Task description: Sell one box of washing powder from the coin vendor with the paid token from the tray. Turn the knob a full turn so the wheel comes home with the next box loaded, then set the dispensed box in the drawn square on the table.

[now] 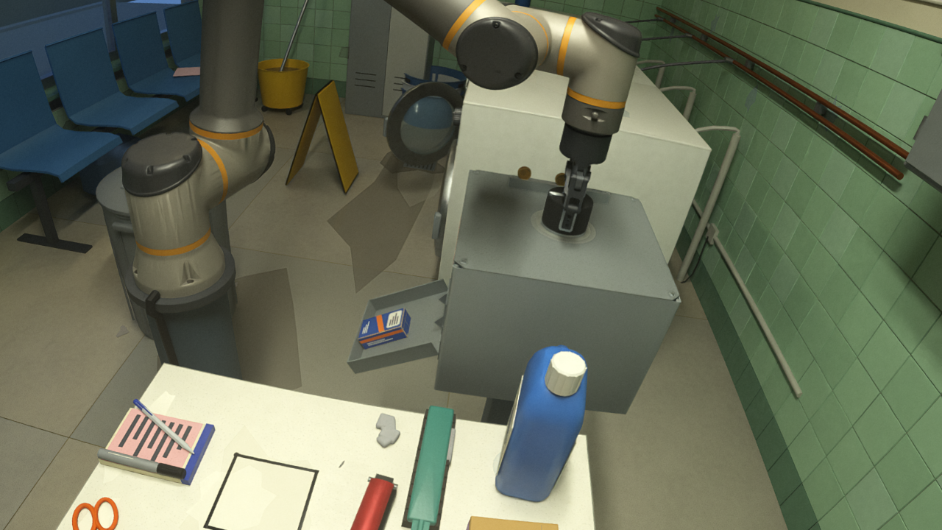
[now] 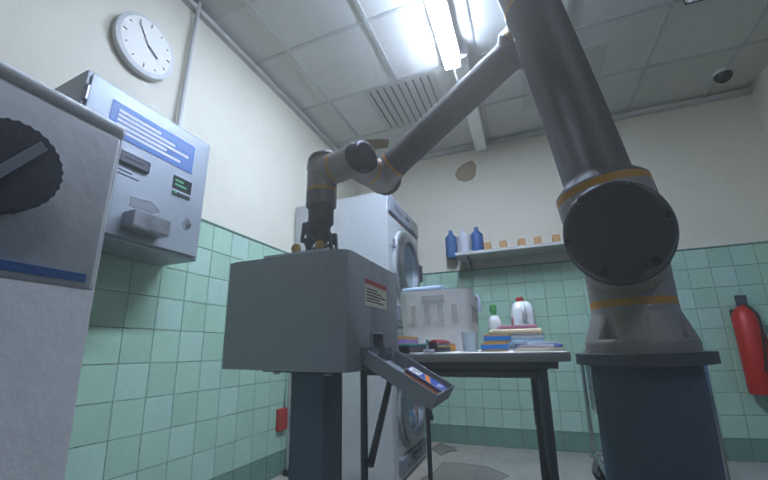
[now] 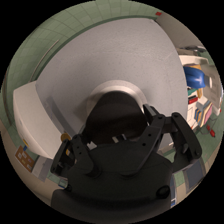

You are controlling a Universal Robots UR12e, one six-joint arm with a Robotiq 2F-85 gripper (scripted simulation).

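Observation:
The black round knob (image 1: 566, 212) (image 3: 114, 114) sits on a pale ring on top of the grey coin vendor (image 1: 553, 283) (image 2: 308, 311). A blue and orange box of washing powder (image 1: 384, 327) (image 2: 426, 378) lies in the vendor's sloping chute tray (image 1: 395, 326). The drawn square (image 1: 261, 492) is on the near table, empty. Two brown tokens (image 1: 524, 173) show at the vendor's far edge. My gripper (image 1: 570, 206) (image 2: 318, 242) (image 3: 114, 128) points straight down over the knob, its fingers on either side of it. The gripper is open and holds nothing.
A white washing machine (image 1: 580, 138) stands right behind the vendor. A tall blue detergent bottle (image 1: 541, 425) stands on the table's right side. A green stapler-like bar (image 1: 431, 465), a red cylinder (image 1: 373, 504), a notepad with pens (image 1: 158, 441) and orange scissors (image 1: 95, 514) lie around the square.

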